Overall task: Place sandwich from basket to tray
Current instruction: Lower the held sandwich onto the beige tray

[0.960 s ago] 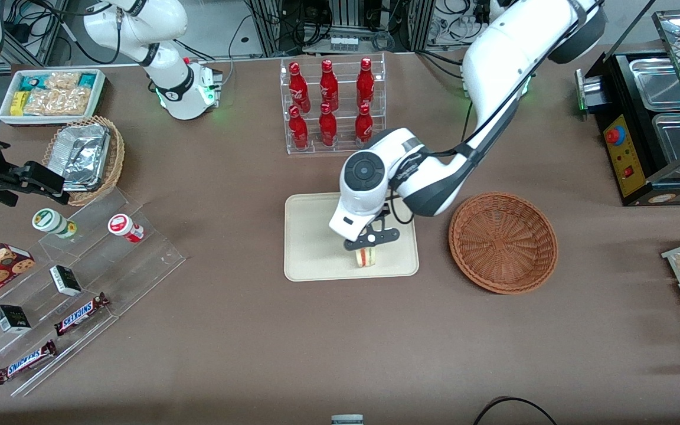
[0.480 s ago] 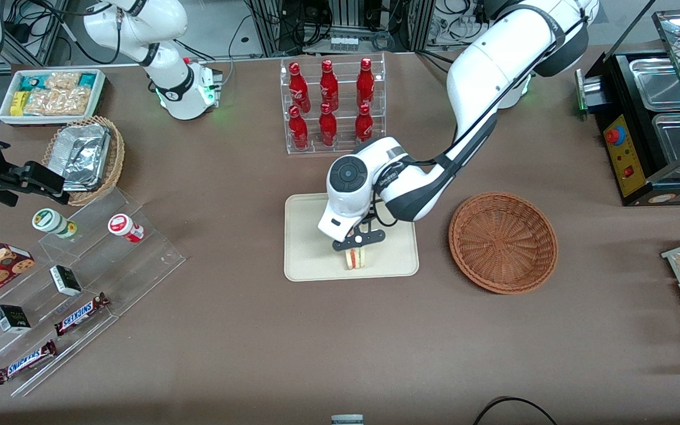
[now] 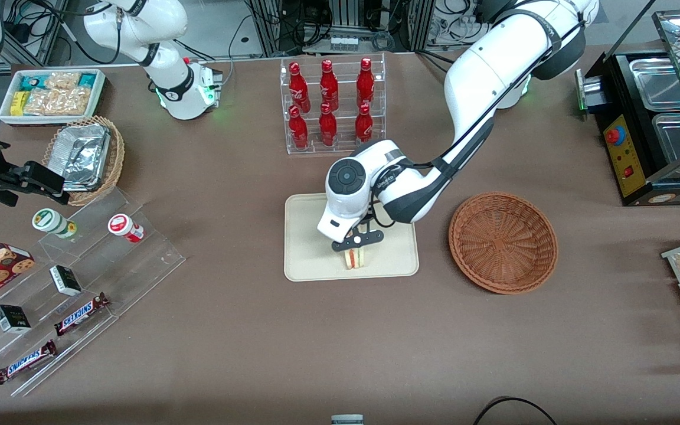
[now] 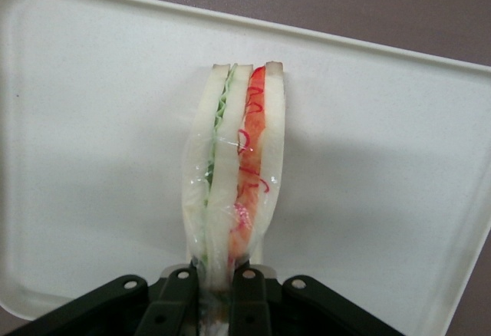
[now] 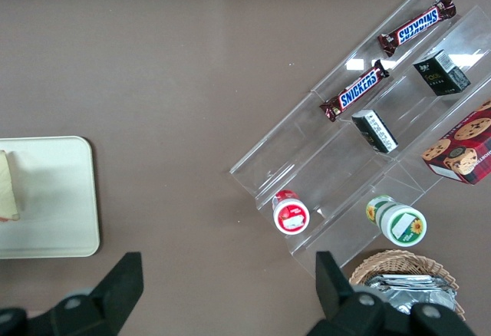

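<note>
The sandwich (image 3: 355, 258), a plastic-wrapped wedge of pale bread with green and red filling (image 4: 234, 190), stands on edge on the cream tray (image 3: 310, 260) near the tray's front rim. My left gripper (image 3: 354, 247) is directly above it, shut on the sandwich; its black fingers (image 4: 178, 294) squeeze the wedge's narrow end. The tray (image 4: 383, 159) fills the left wrist view under the sandwich. The reddish-brown wicker basket (image 3: 503, 242) sits beside the tray toward the working arm's end and holds nothing. The right wrist view catches the tray (image 5: 54, 198) with the sandwich (image 5: 8, 186) at its edge.
A clear rack of red bottles (image 3: 331, 103) stands farther from the front camera than the tray. Acrylic steps with candy bars and cups (image 3: 74, 277), a tan basket of foil containers (image 3: 83, 156) and a white snack bin (image 3: 51, 94) lie toward the parked arm's end. A black warmer (image 3: 653, 118) stands toward the working arm's end.
My left gripper carried the sandwich a short way across the tray toward the parked arm's end, then nearly stopped. It stays shut on the sandwich.
</note>
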Controlling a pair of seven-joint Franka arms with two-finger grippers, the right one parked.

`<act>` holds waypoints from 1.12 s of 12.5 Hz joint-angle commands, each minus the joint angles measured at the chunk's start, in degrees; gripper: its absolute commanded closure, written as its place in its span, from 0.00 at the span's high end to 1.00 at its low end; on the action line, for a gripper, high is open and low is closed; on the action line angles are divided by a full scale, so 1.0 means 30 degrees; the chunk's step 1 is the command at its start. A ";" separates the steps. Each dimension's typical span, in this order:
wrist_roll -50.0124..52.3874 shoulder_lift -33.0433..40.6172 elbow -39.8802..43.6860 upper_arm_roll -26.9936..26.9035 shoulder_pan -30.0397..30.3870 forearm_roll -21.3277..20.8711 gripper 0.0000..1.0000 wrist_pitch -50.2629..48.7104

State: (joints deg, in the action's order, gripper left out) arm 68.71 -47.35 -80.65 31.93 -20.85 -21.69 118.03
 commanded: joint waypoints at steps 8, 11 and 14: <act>0.0444 -0.0153 0.0049 0.0049 -0.0490 0.0698 0.45 -0.0057; 0.0473 -0.0154 -0.0070 0.0049 -0.0432 0.0698 1.00 0.0061; 0.0532 0.0837 0.0164 0.0078 -0.0226 0.0756 1.00 -0.0232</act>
State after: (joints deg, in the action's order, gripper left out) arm 69.03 -47.65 -80.46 32.19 -21.61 -20.19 118.10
